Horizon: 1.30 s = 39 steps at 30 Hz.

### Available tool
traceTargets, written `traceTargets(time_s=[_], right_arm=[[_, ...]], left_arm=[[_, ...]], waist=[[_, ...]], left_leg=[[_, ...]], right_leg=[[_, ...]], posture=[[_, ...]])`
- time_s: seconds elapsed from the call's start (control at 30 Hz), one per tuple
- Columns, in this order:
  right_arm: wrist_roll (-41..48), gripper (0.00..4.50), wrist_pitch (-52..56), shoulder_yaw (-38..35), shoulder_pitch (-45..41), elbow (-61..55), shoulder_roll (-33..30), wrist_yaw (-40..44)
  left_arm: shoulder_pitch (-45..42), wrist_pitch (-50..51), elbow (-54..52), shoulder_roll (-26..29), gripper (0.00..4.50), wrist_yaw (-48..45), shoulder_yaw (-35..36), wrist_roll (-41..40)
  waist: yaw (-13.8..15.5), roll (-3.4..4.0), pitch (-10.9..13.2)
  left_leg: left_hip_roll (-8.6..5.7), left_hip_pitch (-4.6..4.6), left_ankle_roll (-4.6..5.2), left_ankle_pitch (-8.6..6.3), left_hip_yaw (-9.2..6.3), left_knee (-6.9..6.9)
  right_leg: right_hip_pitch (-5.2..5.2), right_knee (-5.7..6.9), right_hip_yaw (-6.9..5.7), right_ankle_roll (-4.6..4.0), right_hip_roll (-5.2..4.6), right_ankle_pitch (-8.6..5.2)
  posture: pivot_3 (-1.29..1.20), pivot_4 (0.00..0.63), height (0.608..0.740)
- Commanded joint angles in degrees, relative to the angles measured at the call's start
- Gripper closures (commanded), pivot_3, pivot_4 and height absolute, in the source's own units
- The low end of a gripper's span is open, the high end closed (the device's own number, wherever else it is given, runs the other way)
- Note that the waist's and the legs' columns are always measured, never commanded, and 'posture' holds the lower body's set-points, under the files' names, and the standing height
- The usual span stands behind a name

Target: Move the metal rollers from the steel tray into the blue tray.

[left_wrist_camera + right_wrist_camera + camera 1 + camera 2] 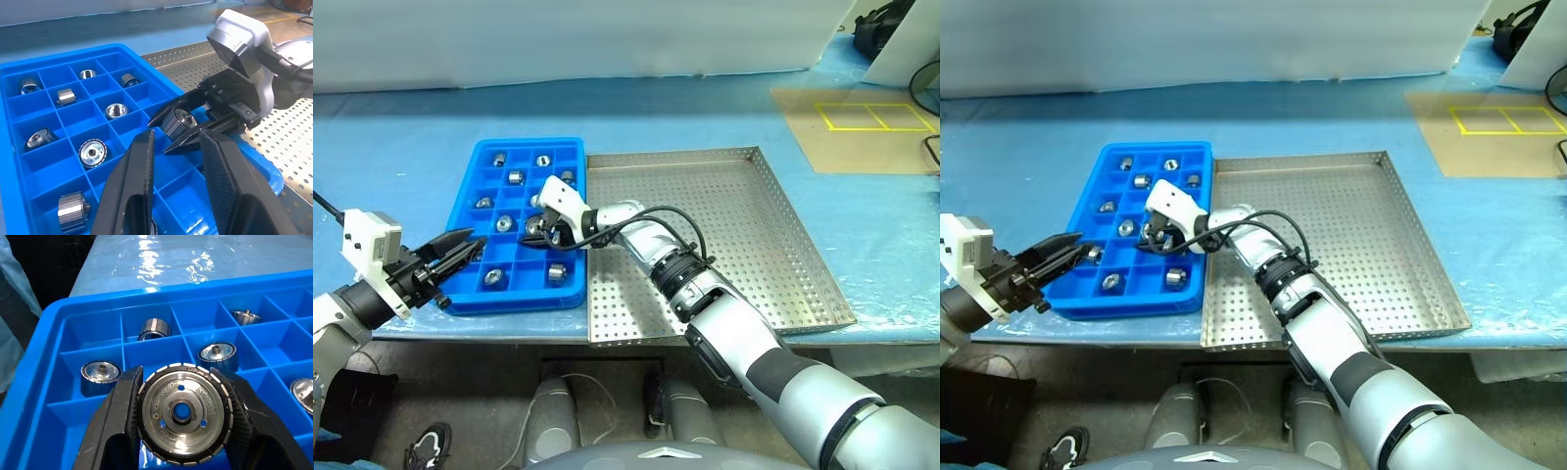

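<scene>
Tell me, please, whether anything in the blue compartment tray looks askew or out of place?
Nothing is spilled or damaged. The small shiny metal rollers lie unevenly in the bright blue plastic compartment tray: some on end, some on their sides. The right hand holds one above it.

Table (401,127) under blue plastic sheeting; white wall panel (568,39) beyond; brown board (862,132) with yellow taped rectangles (874,117) far right

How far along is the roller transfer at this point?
Nearly done: the steel tray looks bare, and the blue tray already holds rollers in many compartments. In hand: the right gripper clamps one metal roller above the blue tray. Left: releasing it into a compartment.
</scene>
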Motion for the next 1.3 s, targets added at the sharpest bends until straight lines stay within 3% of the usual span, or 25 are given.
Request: traceTargets(time_s=[0.03, 0.4, 0.67, 0.83, 1.0, 1.13, 1.3], right_arm=[[2.5, 2.79, 0.3, -0.5, -0.2, -0.6, 12.6, -1.7], [6.0, 2.79, 2.4, 2.8, 0.2, 0.8, 17.1, 0.7], [8.3, 0.18, 4.0, 5.8, 0.5, -0.8, 17.3, 3.3], [8.9, 0.18, 2.9, 4.5, -1.0, -0.3, 15.6, 1.0], [12.0, 0.18, 3.0, -1.1, -4.1, -4.1, 9.9, -0.9], [15.7, 0.18, 9.1, -6.3, -4.8, -14.4, 2.7, -0.8], [13.3, 0.18, 14.3, -6.8, 1.8, -28.2, -9.6, 1.3]], left_arm=[[0.0, -1.3, -1.8, -0.3, 2.94, 0.4, -0.1, -0.5], [1.3, -1.6, -3.3, -1.5, 2.94, 1.1, -1.1, -0.7], [1.0, -1.7, -2.8, -1.0, 2.94, 0.9, -1.4, -0.7], [0.1, -1.7, -2.3, -0.7, 2.94, 0.7, -2.2, -0.5], [-1.2, -1.4, -2.2, -0.3, 2.94, 0.2, -3.3, -0.9], [-3.6, -1.5, -2.0, -0.7, 2.94, 0.2, -6.4, -0.7], [-9.5, -2.9, 0.5, -2.6, 2.94, 1.0, -12.8, 1.9]], waist=[[0.0, 0.00, 0.0], [0.1, 0.00, 0.0], [0.2, 0.01, 0.0], [0.3, 0.01, 0.0], [0.2, 0.01, 0.0], [0.1, 0.01, 0.0], [0.6, -0.08, 0.0]], left_leg=[[0.00, -0.02, 0.00, 0.00, 0.00, 0.00], [0.00, 0.00, 0.00, 0.00, 0.00, -0.04], [0.00, 0.00, 0.00, 0.00, 0.00, -0.05], [-0.01, 0.00, 0.00, 0.00, 0.00, -0.06], [-0.01, 0.00, -0.01, 0.01, 0.00, -0.05], [0.00, -0.01, -0.04, 0.02, 0.01, -0.06], [-0.03, 0.01, -0.05, 0.03, 0.00, -0.07]], right_leg=[[-0.01, -0.01, 0.00, 0.00, 0.00, 0.00], [-0.01, -0.03, 0.00, 0.00, 0.00, 0.00], [-0.02, -0.03, 0.00, 0.06, 0.00, -0.04], [-0.02, -0.03, 0.00, 0.06, 0.00, -0.04], [-0.02, -0.03, 0.00, 0.02, 0.00, -0.01], [-0.05, -0.02, 0.00, 0.00, 0.01, 0.00], [0.04, -0.05, 0.01, 0.02, 0.00, -0.01]], posture=[[0.08, 0.150, 0.740], [0.10, 0.150, 0.740], [0.09, 0.150, 0.740], [0.07, 0.150, 0.740], [0.05, 0.150, 0.740], [0.02, 0.150, 0.740], [-0.02, 0.150, 0.740]])
